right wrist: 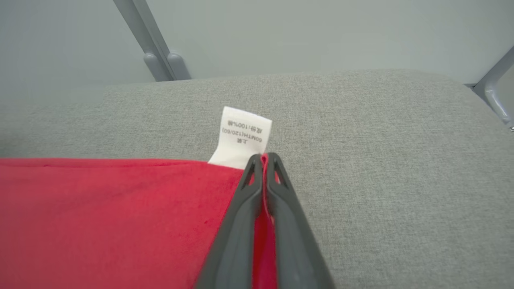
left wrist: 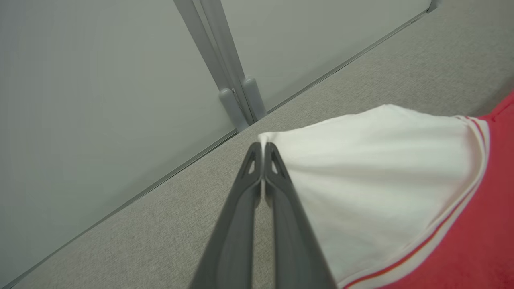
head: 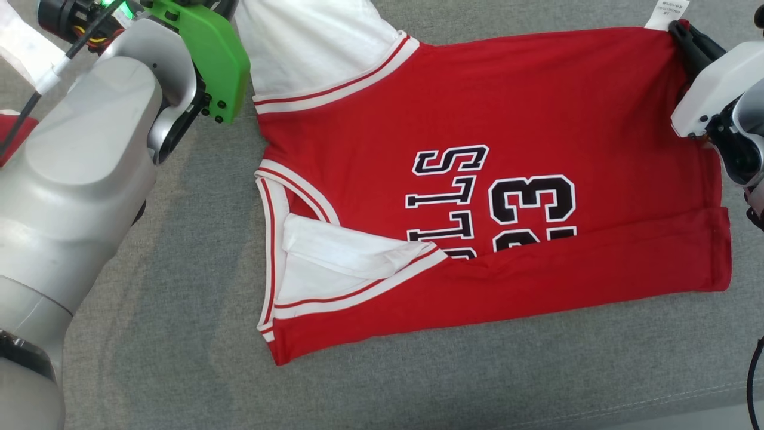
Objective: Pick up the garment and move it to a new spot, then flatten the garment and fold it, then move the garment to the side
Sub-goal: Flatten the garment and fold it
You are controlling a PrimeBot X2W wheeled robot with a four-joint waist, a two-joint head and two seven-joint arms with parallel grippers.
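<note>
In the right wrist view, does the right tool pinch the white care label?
No, the right tool is shut on a corner of the red jersey; the care label lies outside the grip.

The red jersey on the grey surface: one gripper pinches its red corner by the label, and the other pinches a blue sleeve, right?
Not quite. The sleeve is white, not blue; the left wrist view shows the left gripper shut on its edge. The rest holds: the right gripper pinches the jersey at its red corner by the label.
</note>
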